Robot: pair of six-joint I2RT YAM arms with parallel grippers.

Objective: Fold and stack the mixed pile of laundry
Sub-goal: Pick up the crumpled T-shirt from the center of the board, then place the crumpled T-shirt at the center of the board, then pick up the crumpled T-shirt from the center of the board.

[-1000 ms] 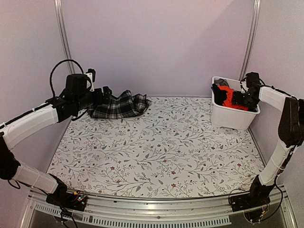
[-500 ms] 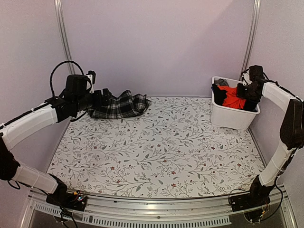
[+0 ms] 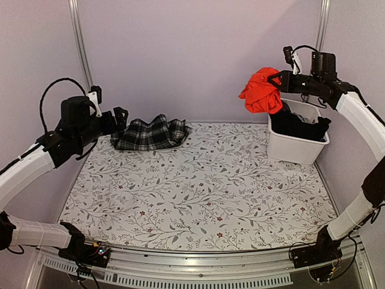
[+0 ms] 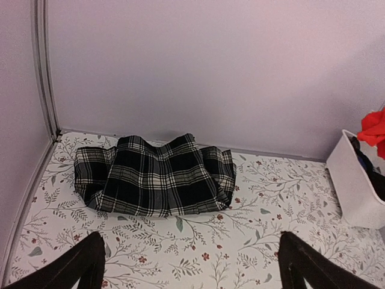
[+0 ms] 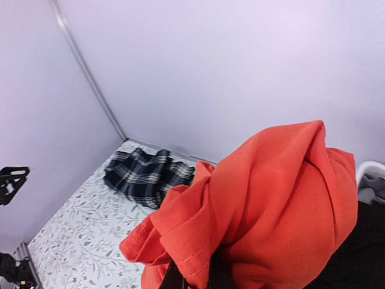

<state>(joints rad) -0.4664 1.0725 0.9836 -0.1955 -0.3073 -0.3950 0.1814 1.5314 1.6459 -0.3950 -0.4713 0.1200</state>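
Pinch on orange garment (image 3: 260,90), right gripper (image 3: 278,80)

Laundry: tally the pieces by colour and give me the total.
Black-and-white plaid cloth: 1, on the table.
Orange-red cloth: 1, held by the right gripper.
Dark clothes: 1 heap in the bin; pieces not separable.
Total: 3, counting the heap once.

The left arm stretches forward well above the table, the left gripper (image 3: 120,117) spread wide. The right arm reaches high, the right gripper (image 3: 277,80) pinching the orange garment (image 3: 260,91).
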